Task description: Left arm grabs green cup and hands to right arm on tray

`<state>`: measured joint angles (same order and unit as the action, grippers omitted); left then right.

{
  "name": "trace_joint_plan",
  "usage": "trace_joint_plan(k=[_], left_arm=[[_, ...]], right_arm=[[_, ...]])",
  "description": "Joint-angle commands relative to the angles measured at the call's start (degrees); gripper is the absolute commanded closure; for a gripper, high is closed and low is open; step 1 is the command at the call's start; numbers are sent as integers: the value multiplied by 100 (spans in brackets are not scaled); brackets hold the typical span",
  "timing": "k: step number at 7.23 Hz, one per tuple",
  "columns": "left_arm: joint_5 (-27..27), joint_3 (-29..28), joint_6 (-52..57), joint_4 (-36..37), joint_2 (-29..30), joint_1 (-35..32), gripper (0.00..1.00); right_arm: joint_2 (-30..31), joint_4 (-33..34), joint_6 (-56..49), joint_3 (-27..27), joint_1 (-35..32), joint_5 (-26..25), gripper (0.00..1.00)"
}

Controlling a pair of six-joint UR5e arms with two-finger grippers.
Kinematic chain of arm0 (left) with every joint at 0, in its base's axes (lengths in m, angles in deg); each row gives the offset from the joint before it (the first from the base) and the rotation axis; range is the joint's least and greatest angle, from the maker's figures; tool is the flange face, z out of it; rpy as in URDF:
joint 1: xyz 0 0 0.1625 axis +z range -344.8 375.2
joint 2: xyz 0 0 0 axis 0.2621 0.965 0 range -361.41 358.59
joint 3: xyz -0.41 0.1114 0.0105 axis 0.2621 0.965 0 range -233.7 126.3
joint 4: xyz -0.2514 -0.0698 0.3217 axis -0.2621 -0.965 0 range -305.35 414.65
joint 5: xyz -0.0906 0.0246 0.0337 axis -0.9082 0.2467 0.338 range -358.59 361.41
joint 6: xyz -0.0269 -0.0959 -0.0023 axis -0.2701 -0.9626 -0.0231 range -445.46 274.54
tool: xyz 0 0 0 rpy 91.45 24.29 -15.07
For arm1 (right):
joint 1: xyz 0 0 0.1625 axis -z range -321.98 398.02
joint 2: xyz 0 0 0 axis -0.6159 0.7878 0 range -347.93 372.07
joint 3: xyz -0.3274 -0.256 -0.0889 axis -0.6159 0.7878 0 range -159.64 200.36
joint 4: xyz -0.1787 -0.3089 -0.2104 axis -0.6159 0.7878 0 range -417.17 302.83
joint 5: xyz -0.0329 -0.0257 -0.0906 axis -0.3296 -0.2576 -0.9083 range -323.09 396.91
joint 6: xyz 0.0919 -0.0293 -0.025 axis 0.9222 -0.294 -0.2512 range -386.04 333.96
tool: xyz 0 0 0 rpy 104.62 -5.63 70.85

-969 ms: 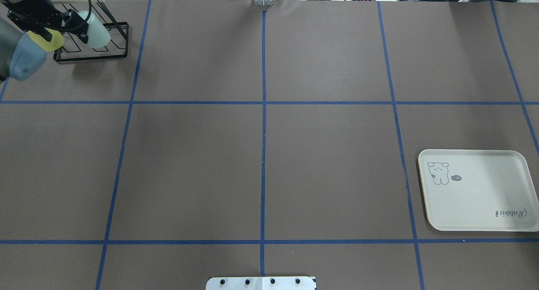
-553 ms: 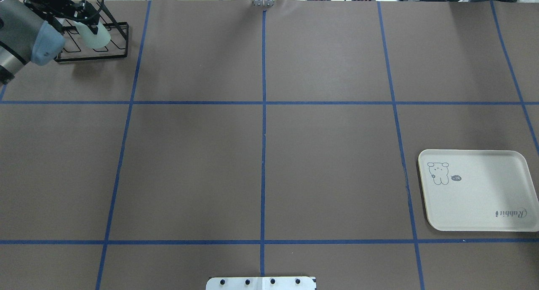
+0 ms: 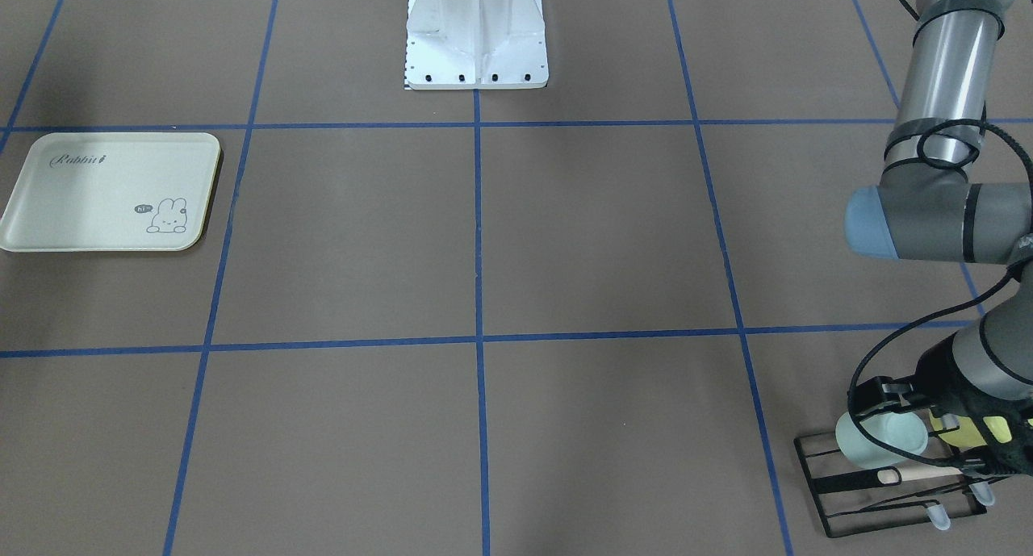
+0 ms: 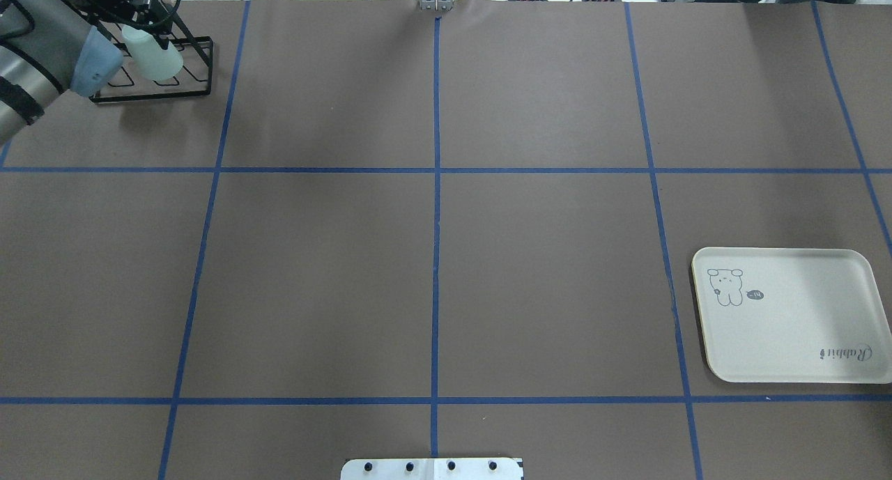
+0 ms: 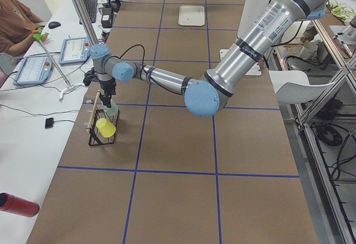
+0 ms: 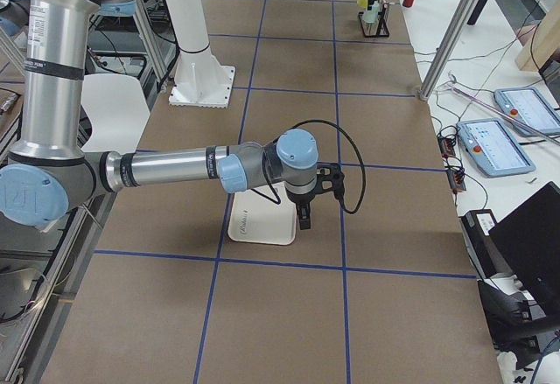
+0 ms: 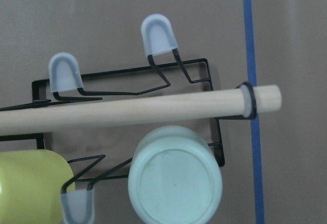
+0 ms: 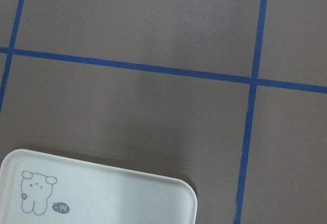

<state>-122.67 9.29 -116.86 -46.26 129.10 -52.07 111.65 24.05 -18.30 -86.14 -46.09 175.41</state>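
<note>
Pickup at the rack looks like the step in hand. The left arm [image 3: 940, 80] stretches to the far corner of the table [image 4: 432, 271], and the left gripper [image 5: 107, 93] hangs directly over the black wire rack [image 3: 888, 491], because that is where the green cup [image 4: 152, 53] is stored. The cup sits upside down and tilted over one of the rack's prongs, so its round base faces up into the left wrist camera. That pose probably calls for a grasp on the side wall and a lift along the prong before any sideways move. No fingers show in the wrist view, and in the other views the black gripper body blends with the cup and wires, so I cannot tell whether the jaws are apart or already closed on the cup.

The rack holds two cups: the green one near its outer end and a yellow-green cup [image 7: 30, 183] just beside it, the two close but apparently apart. A wooden rod [image 7: 138, 109] runs along the top of the rack just beside the green cup's base. It could snag a careless lift. Three other capped prongs [image 7: 159, 34] stand bare.

The tray [image 4: 704, 327] lies well apart from the rack, at the opposite end of the table, with no cup on it. The right arm [image 6: 166, 167] holds the right gripper [image 6: 304, 216] over the tray's edge, presumably waiting for the handover. Only the side view shows this gripper, so I cannot tell how its jaws stand.
</note>
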Motion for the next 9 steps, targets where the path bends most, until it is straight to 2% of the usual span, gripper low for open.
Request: trace_joint_plan(k=[1,3,6,9], left_arm=[[6,-206,2,-17,140,11,1],[163,-488,2,-209,255,81,2],[173,-559,-7,-236,273,82,6],[269,-559,2,-245,308,82,26]], right_arm=[[-9,0,0,-2,0,1,0],[0,0,9,-2,0,1,0],[-9,0,9,-2,0,1,0],[-9,0,9,-2,0,1,0]])
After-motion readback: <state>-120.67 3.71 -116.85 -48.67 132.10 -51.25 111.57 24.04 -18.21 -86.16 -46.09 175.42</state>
